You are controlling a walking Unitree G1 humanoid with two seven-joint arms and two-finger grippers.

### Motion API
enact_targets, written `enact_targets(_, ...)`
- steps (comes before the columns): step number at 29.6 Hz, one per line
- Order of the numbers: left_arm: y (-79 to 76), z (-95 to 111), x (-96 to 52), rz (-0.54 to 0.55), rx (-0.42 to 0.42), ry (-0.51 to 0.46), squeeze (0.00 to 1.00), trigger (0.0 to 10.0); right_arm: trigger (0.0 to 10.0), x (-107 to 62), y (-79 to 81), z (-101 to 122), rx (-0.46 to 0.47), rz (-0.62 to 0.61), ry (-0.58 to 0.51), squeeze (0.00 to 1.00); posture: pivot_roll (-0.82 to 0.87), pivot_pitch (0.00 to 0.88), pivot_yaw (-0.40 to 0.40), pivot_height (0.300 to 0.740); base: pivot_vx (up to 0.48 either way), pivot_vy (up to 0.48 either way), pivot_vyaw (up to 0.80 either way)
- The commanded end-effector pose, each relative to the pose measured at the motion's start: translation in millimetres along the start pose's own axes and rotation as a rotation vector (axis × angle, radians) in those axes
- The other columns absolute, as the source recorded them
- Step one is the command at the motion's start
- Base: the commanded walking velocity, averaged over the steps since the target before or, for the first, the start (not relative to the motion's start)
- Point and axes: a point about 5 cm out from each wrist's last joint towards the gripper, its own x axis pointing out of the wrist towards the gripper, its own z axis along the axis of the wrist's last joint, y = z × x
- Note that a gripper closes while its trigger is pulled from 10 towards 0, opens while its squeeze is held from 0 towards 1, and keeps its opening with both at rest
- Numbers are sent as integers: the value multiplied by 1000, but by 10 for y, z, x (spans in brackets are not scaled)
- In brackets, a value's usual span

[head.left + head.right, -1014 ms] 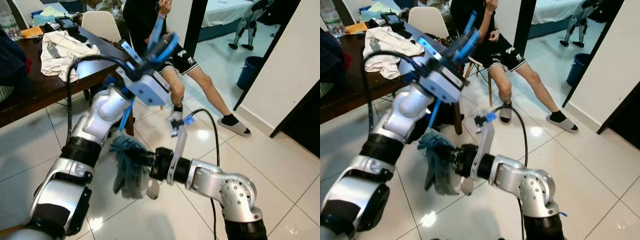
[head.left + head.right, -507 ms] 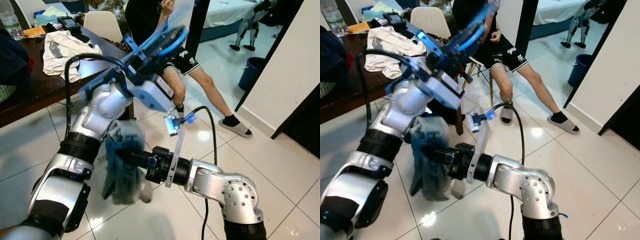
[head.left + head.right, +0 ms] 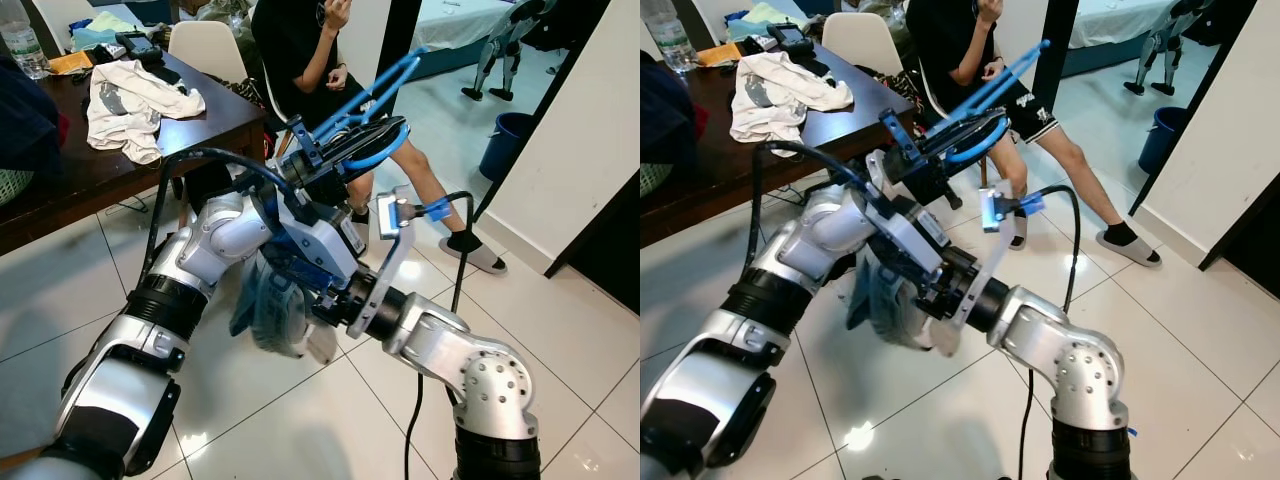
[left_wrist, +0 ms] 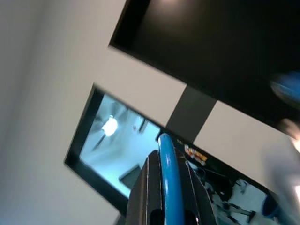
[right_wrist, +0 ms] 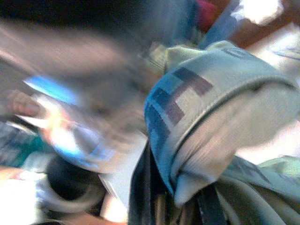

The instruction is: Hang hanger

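My left end effector gripped the blue hanger, raised high; my right end effector clamped a bunched blue-grey garment below it.

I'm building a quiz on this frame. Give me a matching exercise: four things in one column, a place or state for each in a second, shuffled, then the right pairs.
Things:
1. blue hanger
2. blue-green cloth
3. white garment
4. blue bucket

Places or states:
A. lying crumpled on the dark wooden table
B. standing on the floor by the white wall
C. clamped in the left gripper, raised
D. bunched in the right gripper, hanging low

Pairs: 1-C, 2-D, 3-A, 4-B
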Motion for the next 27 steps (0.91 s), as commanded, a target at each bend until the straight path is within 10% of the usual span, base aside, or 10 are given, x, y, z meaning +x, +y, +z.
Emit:
enact_targets(1,137,-187,-164,132,-99,155,0,10000,0,-34,-298,-30,-150,-269,71,0,50,152,-14,740,0,0,0)
enact_targets(4,137,-187,-164,132,-99,155,0,10000,0,-34,-298,-30,-150,-269,71,0,50,152,-14,740,0,0,0)
enact_targets(5,191,-289,-291,206,-160,244,0,10000,6157,-84,-420,19,-250,-374,80,0,50,151,-14,740,0,0,0)
enact_targets(6,227,-415,-535,292,-236,374,0,10000,10000,-163,-540,122,-316,-473,45,0,55,155,-18,740,0,0,0)
enact_targets(10,144,-612,-1265,506,-481,731,0,10000,10000,-324,-733,273,-385,-631,-15,0,84,164,-21,740,0,0,-150)
enact_targets(15,17,-589,-1612,628,-629,889,0,10000,10000,-345,-774,271,-390,-663,-27,0,91,164,-22,740,0,0,-640)
enact_targets(27,-276,-158,-1813,698,-889,981,0,10000,10000,-371,-832,331,-409,-720,-149,0,123,157,-35,740,38,0,-325)
